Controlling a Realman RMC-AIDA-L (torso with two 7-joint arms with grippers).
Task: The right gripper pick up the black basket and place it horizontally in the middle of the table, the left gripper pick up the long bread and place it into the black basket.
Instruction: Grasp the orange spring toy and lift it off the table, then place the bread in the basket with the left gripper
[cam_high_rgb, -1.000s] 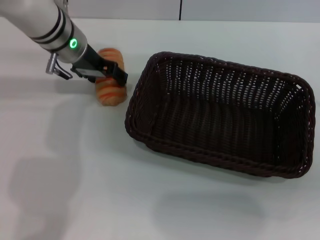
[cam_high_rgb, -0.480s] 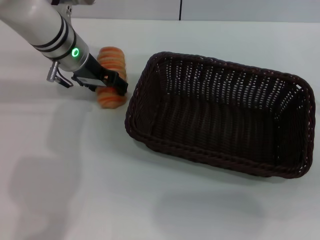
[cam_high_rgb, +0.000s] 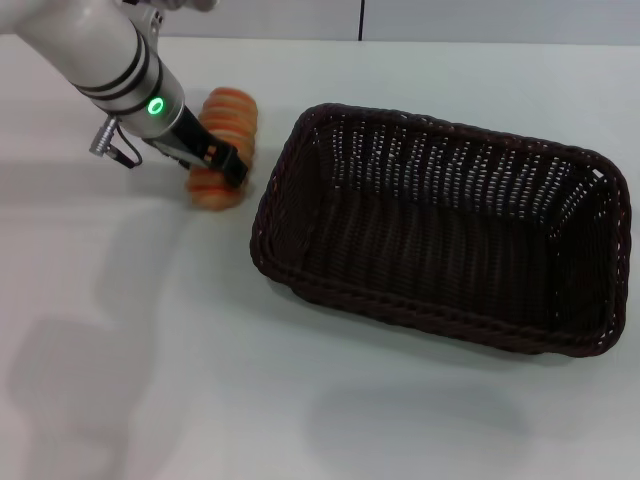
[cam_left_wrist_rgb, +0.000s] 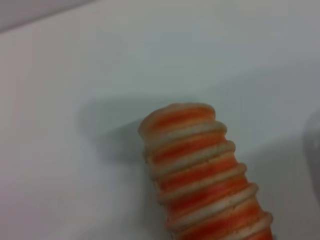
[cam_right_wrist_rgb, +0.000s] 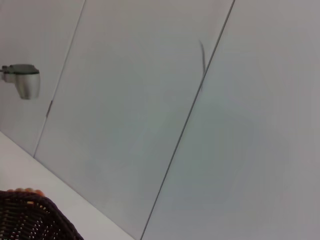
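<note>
The long bread (cam_high_rgb: 231, 113), tan with orange ridges, is at the far left of the table (cam_high_rgb: 180, 380), just left of the black basket (cam_high_rgb: 400, 303). My left gripper (cam_high_rgb: 221, 164), with its green ring light, is closing around the near half of the bread. The left wrist view shows the ridged bread (cam_left_wrist_rgb: 200, 170) close up with its shadow on the white top. The basket lies lengthwise across the middle and right of the table and holds nothing; a corner of it shows in the right wrist view (cam_right_wrist_rgb: 30, 220). The right gripper is out of view.
Bare white tabletop spreads in front of the basket and to the left. A grey panelled wall (cam_right_wrist_rgb: 150, 100) stands behind the table.
My left arm has shifted slightly back and turned. The bread has turned with it, its far end swinging right toward the basket. The basket has not moved.
</note>
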